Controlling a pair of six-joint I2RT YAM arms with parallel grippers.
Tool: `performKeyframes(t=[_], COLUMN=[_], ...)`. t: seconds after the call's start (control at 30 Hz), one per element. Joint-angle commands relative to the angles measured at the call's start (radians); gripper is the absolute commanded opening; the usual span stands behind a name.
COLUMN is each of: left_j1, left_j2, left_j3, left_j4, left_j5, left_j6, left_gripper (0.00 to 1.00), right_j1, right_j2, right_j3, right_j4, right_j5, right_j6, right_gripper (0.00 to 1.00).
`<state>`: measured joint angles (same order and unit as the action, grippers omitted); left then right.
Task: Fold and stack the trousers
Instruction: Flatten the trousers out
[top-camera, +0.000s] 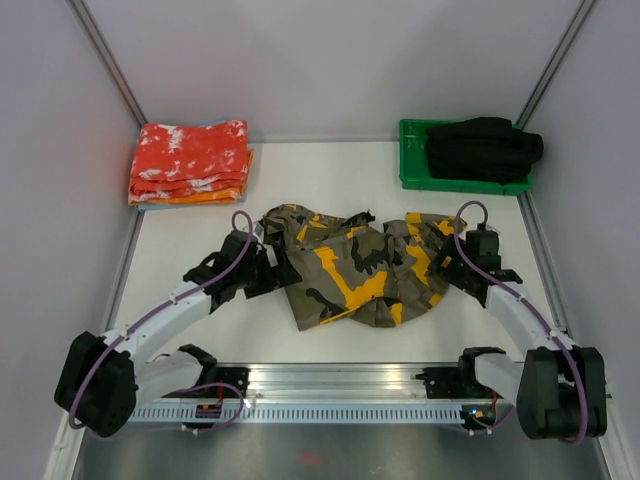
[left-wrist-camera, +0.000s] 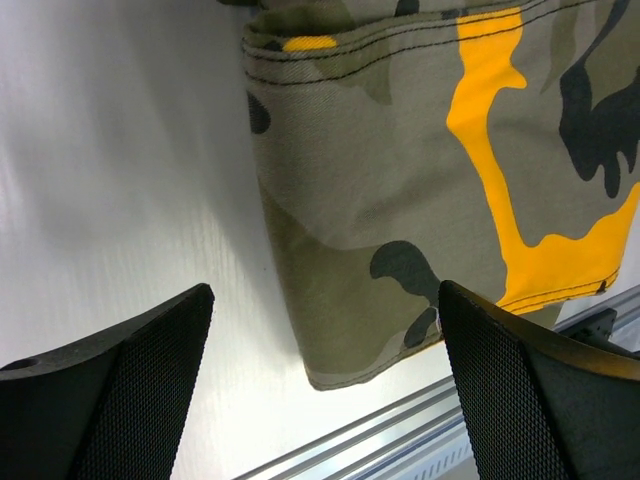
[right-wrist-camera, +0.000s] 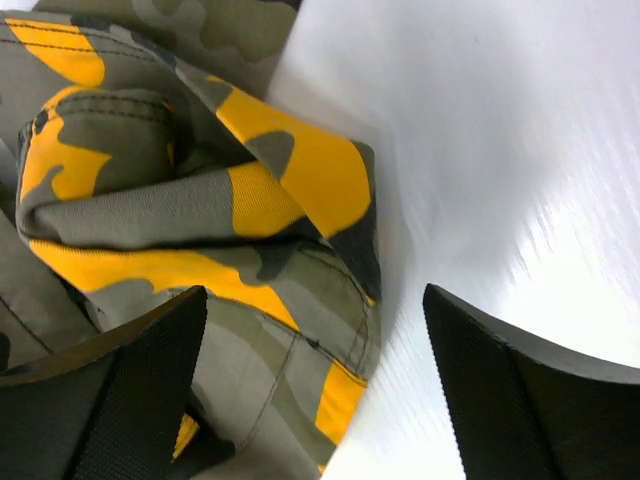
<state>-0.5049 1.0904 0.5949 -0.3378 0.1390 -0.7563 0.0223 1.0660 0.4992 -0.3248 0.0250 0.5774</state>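
Left gripper (left-wrist-camera: 325, 290) fingers are seen spread wide, nothing held. A flat hemmed corner of the trousers (left-wrist-camera: 420, 200) lies between them, biased toward the inner finger, with bare table (left-wrist-camera: 120, 150) under the outer one. The right gripper (right-wrist-camera: 315, 292) is likewise wide open and empty, with a bunched fold of the cloth over its inner finger and bare table under the other. From the top view the trousers (top-camera: 355, 265) are placed mid-table between the two grippers, long axis running left to right – each gripper sits at one end, neither clearly nearer. The garment is crumpled, not laid flat: olive-grey camouflage with black and yellow-orange patches, rumpled most at the right and far side, flatter at the near left corner by the aluminium rail (top-camera: 340, 385). No fold is judged done yet, so spreading from both ends is likely needed first. A stack of red-orange speckled cloths (top-camera: 190, 160) and a green tray (top-camera: 410, 170) holding a black garment (top-camera: 485, 148) sit well apart at the far edge.
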Motion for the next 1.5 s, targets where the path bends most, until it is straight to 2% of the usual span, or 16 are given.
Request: performKeyframes(t=[0.0,0.3,0.4,0.43,0.5,0.53,0.57,0.63,0.7,0.73,0.9,1.1,1.2,1.23,1.27,1.47], left_j1=[-0.006,-0.006,-0.007,-0.007,-0.007,-0.007,-0.007,-0.007,-0.007,-0.007,-0.007,-0.006,-0.006,-0.006,-0.006,-0.006], left_j2=[0.012,0.084,0.129,0.150,0.169,0.177,0.174,0.158,0.125,0.114,0.019,-0.194,-0.257,-0.268,-0.274,-0.287], left_j3=[-0.015,-0.079,-0.078,-0.078,-0.075,-0.075,-0.073,-0.052,-0.005,0.018,0.236,0.410,0.399,0.388,0.372,0.381], left_j4=[0.150,0.318,0.333,0.345,0.373,0.399,0.408,0.419,0.396,0.370,0.136,-0.048,-0.128,-0.145,-0.167,-0.248], left_j5=[0.042,0.034,0.030,0.028,0.028,0.046,0.056,0.070,0.065,0.053,-0.062,-0.257,-0.329,-0.343,-0.348,-0.208], left_j6=[-0.032,-0.040,-0.032,-0.029,-0.021,-0.021,-0.023,-0.023,-0.005,0.005,0.144,0.219,0.196,0.193,0.187,0.195], left_gripper=[0.98,0.95,0.93,0.92,0.82,0.75,0.53,0.38,0.06,0.02,0.02,0.02,0.35,0.82,0.96,1.00], right_j1=[0.002,0.002,0.001,0.001,0.002,0.001,0.001,0.002,0.002,0.002,0.001,0.001,0.002,0.001,0.002,0.001], right_j2=[0.040,0.104,0.115,0.118,0.114,0.101,0.089,0.052,-0.020,-0.044,-0.120,-0.167,-0.215,-0.239,-0.253,-0.421], right_j3=[-0.020,-0.031,-0.024,-0.016,0.018,0.041,0.068,0.168,0.288,0.329,0.620,0.746,0.662,0.627,0.546,0.212], right_j4=[0.142,0.219,0.222,0.222,0.205,0.166,0.141,0.078,0.001,-0.019,-0.147,-0.238,-0.275,-0.284,-0.289,-0.303], right_j5=[0.001,-0.020,-0.054,-0.057,-0.075,-0.088,-0.108,-0.115,-0.109,-0.108,-0.141,-0.148,-0.116,-0.114,-0.117,-0.137], right_j6=[0.044,0.042,0.032,0.027,0.016,0.009,-0.010,-0.031,-0.065,-0.076,-0.119,-0.128,-0.114,-0.110,-0.094,-0.022], right_gripper=[0.92,0.65,0.38,0.22,0.00,0.00,0.00,0.00,0.00,0.00,0.00,0.00,0.00,0.00,0.00,0.00])
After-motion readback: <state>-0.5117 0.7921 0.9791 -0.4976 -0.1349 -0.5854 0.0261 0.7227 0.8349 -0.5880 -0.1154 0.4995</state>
